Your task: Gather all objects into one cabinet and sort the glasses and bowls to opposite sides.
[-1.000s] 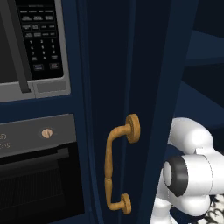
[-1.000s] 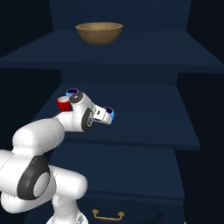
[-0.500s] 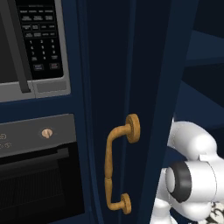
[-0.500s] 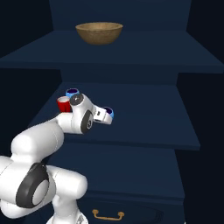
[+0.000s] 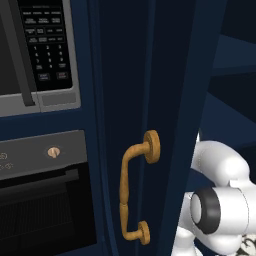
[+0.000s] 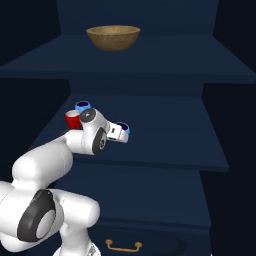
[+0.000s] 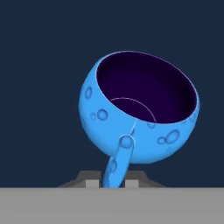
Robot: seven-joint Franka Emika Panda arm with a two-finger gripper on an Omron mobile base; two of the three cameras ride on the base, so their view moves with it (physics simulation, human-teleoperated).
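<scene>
Light-blue round cup (image 7: 139, 116) with a dark purple inside and a slim handle, gripped by that handle between the clenched tips of the pincer (image 7: 114, 181) and hanging tilted over the middle shelf (image 6: 165, 135) of the tall navy-blue cabinet (image 6: 135, 65). A second light-blue cup (image 6: 83, 106) and the plain red tapered tumbler (image 6: 73, 120) stand at the shelf's far left, evidently the glasses' side. The wide tan wooden bowl (image 6: 113, 37) sits alone on the shelf above. Curved brass door handle (image 5: 132, 192) marks the opened door.
</scene>
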